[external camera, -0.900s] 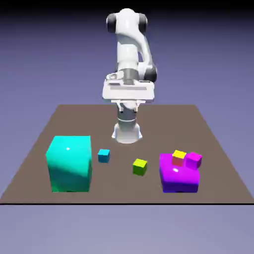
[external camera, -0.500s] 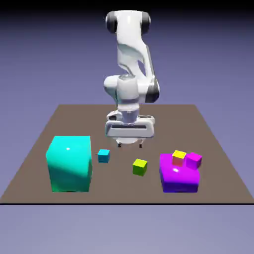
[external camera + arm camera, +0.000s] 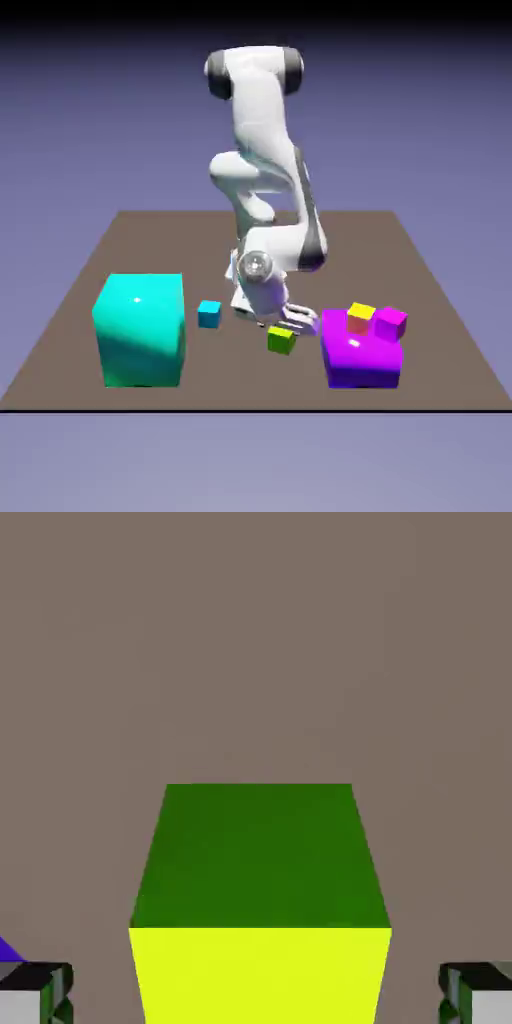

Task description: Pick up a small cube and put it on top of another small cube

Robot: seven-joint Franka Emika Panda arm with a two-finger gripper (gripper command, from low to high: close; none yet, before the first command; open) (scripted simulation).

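Observation:
The small lime cube sits on the brown table, and in the hand view the lime cube fills the lower middle. My gripper has come down right over it and stands open, one fingertip to the cube's left and the other to its right, with gaps on both sides. The other small cube, yellow on top with red-orange sides, rests on the purple block at the exterior view's right.
A tiny magenta cube sits beside the yellow-topped cube on the purple block. A big cyan block stands at the exterior view's left, with a tiny cyan-blue cube next to it. A purple sliver shows at the hand view's lower left.
The arm has swung down and forward from high over the table's back until the hand hangs low around the lime cube. No cube has moved.

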